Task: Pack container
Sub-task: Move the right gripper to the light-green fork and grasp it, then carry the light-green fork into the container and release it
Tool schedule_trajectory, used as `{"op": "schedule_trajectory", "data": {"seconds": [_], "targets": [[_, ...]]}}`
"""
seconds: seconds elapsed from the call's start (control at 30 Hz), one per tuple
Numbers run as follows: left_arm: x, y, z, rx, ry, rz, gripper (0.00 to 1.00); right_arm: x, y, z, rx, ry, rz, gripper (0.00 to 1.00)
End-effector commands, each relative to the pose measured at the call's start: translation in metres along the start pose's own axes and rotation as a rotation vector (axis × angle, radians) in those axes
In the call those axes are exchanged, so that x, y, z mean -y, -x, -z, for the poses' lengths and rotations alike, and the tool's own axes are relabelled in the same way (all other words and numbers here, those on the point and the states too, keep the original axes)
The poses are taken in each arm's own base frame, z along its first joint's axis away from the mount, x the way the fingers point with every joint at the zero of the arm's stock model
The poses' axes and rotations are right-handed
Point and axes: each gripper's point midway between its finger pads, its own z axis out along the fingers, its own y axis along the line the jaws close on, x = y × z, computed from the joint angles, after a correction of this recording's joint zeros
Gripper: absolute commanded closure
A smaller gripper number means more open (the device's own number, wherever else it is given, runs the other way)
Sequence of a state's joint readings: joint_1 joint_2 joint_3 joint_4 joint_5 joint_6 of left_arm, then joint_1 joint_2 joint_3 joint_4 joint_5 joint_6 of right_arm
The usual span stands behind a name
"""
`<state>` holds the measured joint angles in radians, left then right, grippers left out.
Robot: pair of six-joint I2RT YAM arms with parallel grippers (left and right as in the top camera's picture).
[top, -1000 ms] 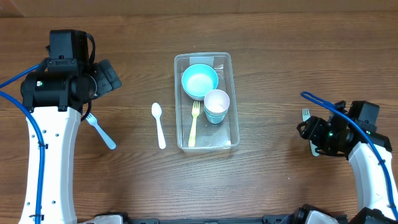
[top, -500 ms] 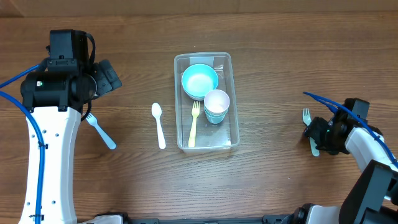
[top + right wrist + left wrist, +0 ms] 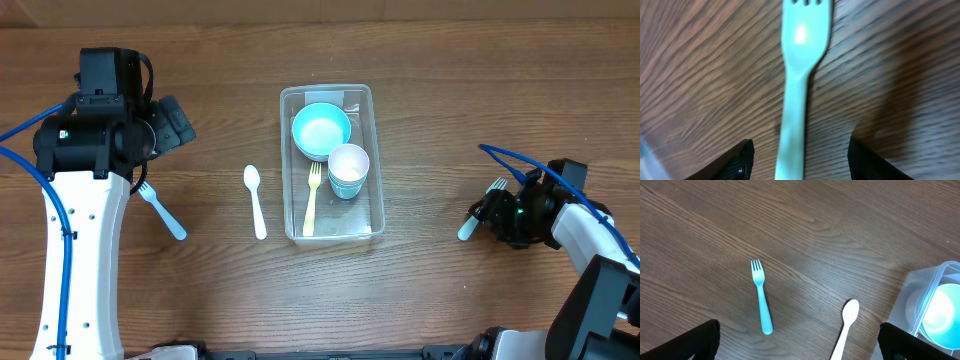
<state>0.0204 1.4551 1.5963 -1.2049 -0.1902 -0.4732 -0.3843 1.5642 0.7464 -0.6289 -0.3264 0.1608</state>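
Note:
The clear container (image 3: 376, 215) stands mid-table and holds a blue bowl (image 3: 321, 130), a pale cup (image 3: 348, 170) and a yellow-green fork (image 3: 312, 200). A white spoon (image 3: 256, 200) lies just left of it, and a blue fork (image 3: 160, 210) lies further left. At the right a pale green fork (image 3: 466, 229) lies on the wood. My right gripper (image 3: 799, 160) stands open astride its handle, with a gap on each side. My left gripper (image 3: 800, 350) hangs wide open above the blue fork (image 3: 761, 305) and the spoon (image 3: 846, 325), holding nothing.
Bare brown wood lies all round the container. The left arm's white link (image 3: 85, 240) runs down the left side. The right arm's blue cable (image 3: 510, 160) loops over the table at the right edge.
The pale green fork has swung round, so its handle now points down-left toward the container. My right gripper has shifted slightly left over it. The left arm has not moved.

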Motion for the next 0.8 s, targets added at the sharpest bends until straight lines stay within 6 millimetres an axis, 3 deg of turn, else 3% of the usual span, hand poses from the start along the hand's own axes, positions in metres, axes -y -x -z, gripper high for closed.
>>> {"op": "schedule_trajectory", "data": {"seconds": [0.0,0.07,0.17,0.2,0.33,0.53,0.7,0.77], "targets": [[0.0,0.003,0.006,0.015,-0.014,0.025,0.0,0.026,0.003,-0.007,0.052,-0.17,-0.118,0.37],[0.0,0.003,0.006,0.015,-0.014,0.025,0.0,0.021,0.002,-0.015,0.083,-0.19,-0.127,0.37],[0.0,0.003,0.006,0.015,-0.014,0.025,0.0,-0.016,-0.003,-0.026,0.102,-0.173,-0.009,0.37],[0.0,0.003,0.006,0.015,-0.014,0.025,0.0,-0.017,-0.006,-0.027,0.12,-0.218,-0.019,0.37],[0.0,0.003,0.006,0.015,-0.014,0.025,0.0,-0.004,-0.012,-0.021,0.181,-0.389,-0.044,0.31],[0.0,0.003,0.006,0.015,-0.014,0.025,0.0,-0.004,0.003,-0.006,0.254,-0.422,-0.014,0.29],[0.0,0.003,0.006,0.015,-0.014,0.025,0.0,-0.002,0.004,-0.015,0.257,-0.419,-0.015,0.43],[0.0,0.003,0.006,0.015,-0.014,0.025,0.0,0.0,0.004,-0.02,0.259,-0.419,-0.019,0.44]]}}
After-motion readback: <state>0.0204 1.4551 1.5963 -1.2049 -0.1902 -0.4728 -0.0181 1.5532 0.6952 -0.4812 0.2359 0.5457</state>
